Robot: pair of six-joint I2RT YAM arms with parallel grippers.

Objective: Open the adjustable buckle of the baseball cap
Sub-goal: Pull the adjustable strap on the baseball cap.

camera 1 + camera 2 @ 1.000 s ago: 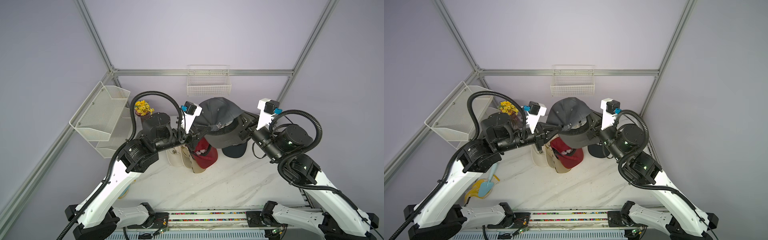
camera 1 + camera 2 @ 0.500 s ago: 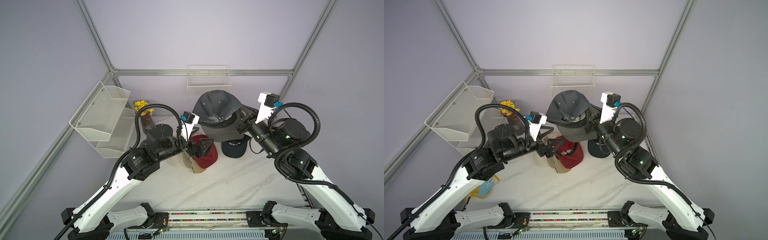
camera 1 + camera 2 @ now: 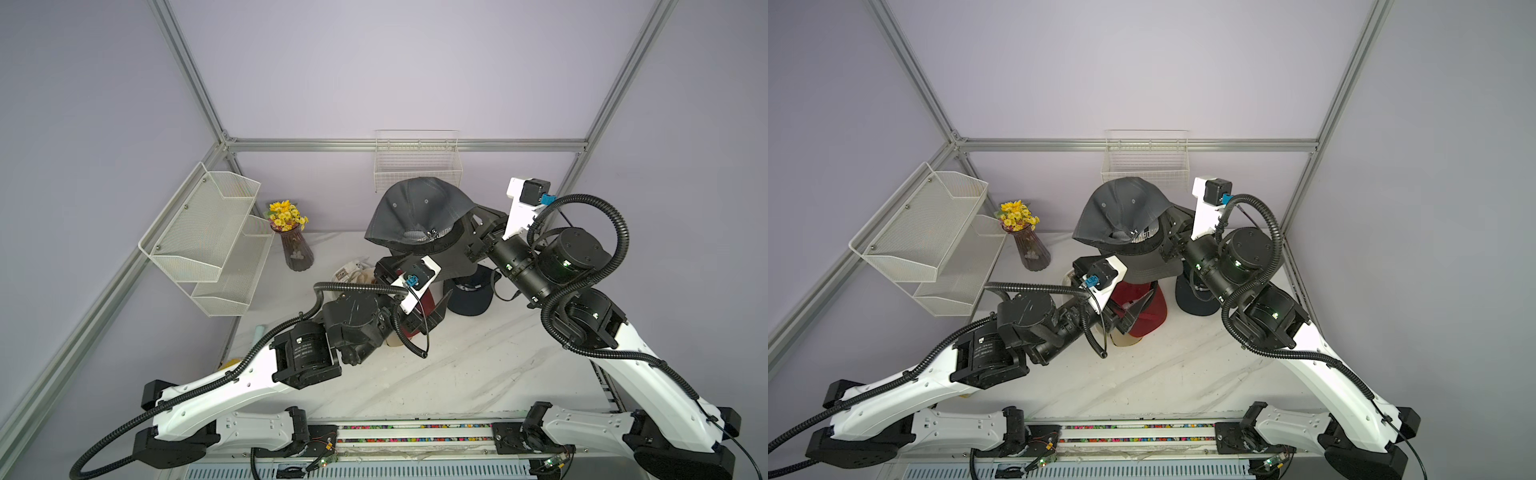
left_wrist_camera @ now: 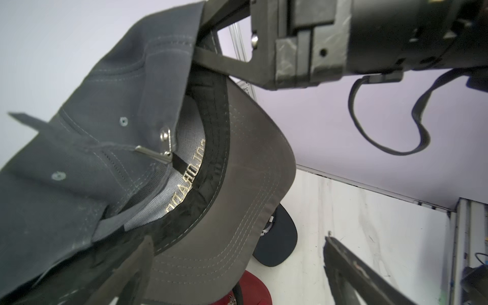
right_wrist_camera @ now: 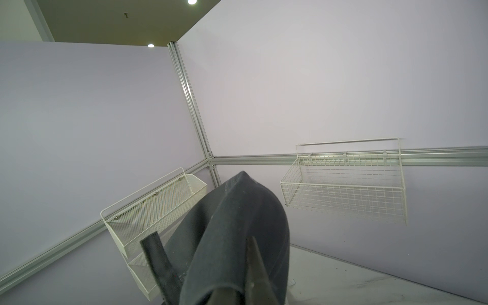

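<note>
Left wrist view put the left gripper [image 4: 237, 239] low beneath the work, its two fingers [image 4: 351, 272] standing wide apart with nothing between them. Just above them hung the grey baseball cap [image 4: 105, 87], lifted clear of the table [image 4: 369, 211]. Its brim [image 4: 250, 184] was nearest the spread jaws, and the back opening of the crown was turned toward them. Farther up that opening sat the metal buckle [image 4: 165, 148], its plate seemingly tilted off the band, and the strap tail [image 4: 29, 120] stuck out past it on the far side.

Beyond the buckle, the right gripper [image 4: 198, 37] was pinched shut on the crown's edge near the brim, carrying the whole cap. The cap looked light and floppy: the cloth would fold and swing under a push, and only the brim seemed stiff. The buckle looked small, hard and probably slippery. The strap close beside it seemed the better hold, pulled against the right gripper's pinch.

Farthest off, under the held cap, a navy cap [image 4: 280, 243] and a red cap [image 4: 253, 290] lay on the table.
</note>
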